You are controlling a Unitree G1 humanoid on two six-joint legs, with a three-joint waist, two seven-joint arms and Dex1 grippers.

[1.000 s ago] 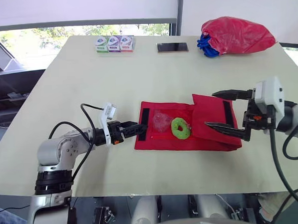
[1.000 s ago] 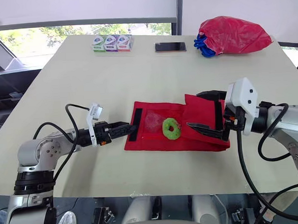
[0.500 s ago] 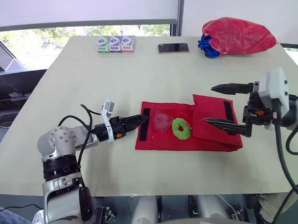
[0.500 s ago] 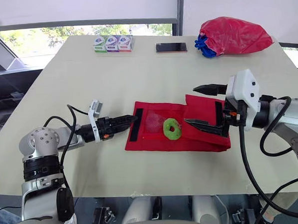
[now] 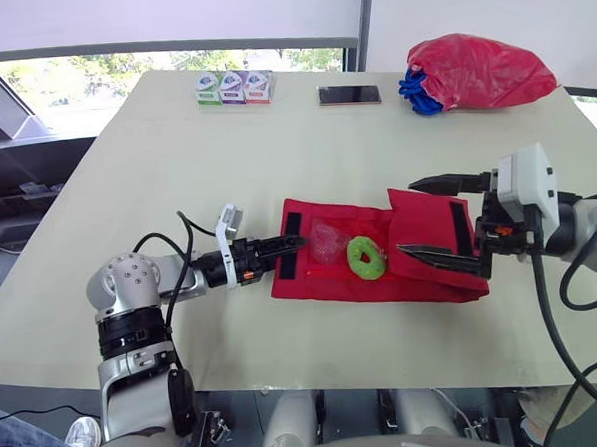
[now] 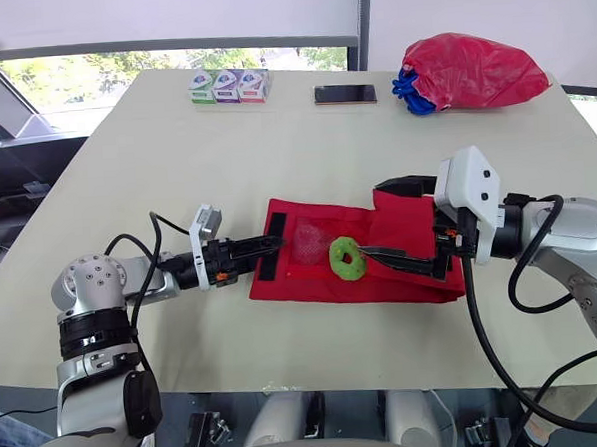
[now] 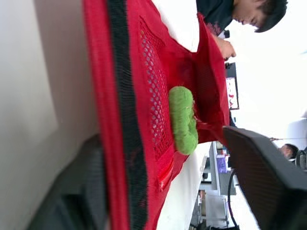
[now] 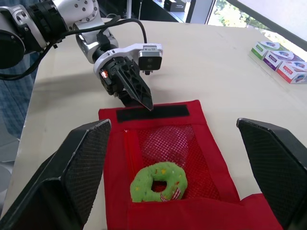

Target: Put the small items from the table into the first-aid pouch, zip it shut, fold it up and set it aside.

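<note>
The pouch [image 5: 327, 282], lying unfolded on the table [image 5: 174, 140], is apparently being steadied at its left edge by the left gripper [image 5: 297, 242], its grip not discernible, while the right gripper [image 5: 406, 218], wide open and empty, is being held over the pouch's right half, seemingly readied for the flap there.

Office or meeting room, large pale table [image 5: 176, 170], window [image 5: 120, 68] with roller blind [image 5: 157, 16], phone [image 5: 349, 95]

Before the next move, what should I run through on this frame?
1. First-aid pouch open flat: ok.
2. Left hand fingers astride the black strip edge: ok.
3. Right hand open above the flap: ok.
4. Green ring toy inside mesh pocket: not ok, lies on top.
5. Everything packed: not ok, three small boxes at the table far edge.
6. Zip free: cannot tell.
</note>
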